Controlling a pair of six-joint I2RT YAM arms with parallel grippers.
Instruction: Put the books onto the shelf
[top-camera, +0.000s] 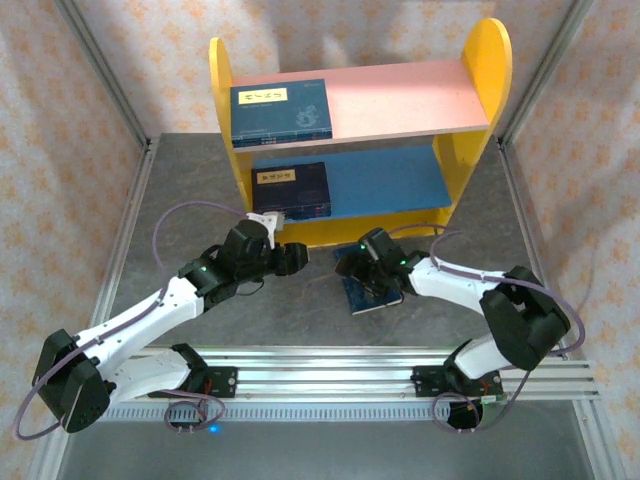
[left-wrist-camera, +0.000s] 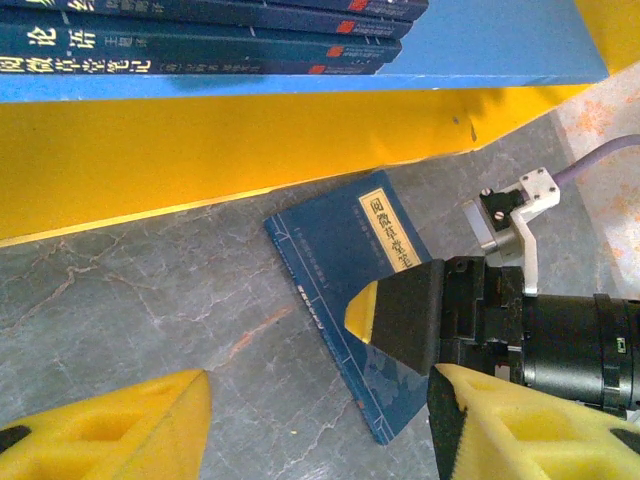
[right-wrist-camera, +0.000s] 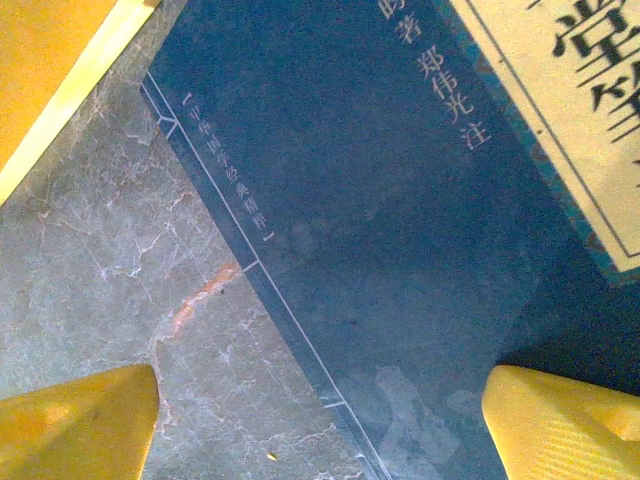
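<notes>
Wide open and empty over the edge of the flat book (right-wrist-camera: 400, 250), the right gripper (right-wrist-camera: 320, 405) looked liable to skid off its thin cover on closing — the left gripper (top-camera: 290, 258), half-open, held nothing.

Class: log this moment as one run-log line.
left gripper open, empty | right gripper open over thin navy book on grey table | other navy books on yellow wooden shelf

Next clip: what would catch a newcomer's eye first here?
The bright yellow-sided shelf at the back of the table stands out. Navy books lie flat at the left end of both its pink and blue boards. Next comes the single book flat on the table in front of the shelf, with the open right gripper over it and the open left gripper beside it.
</notes>
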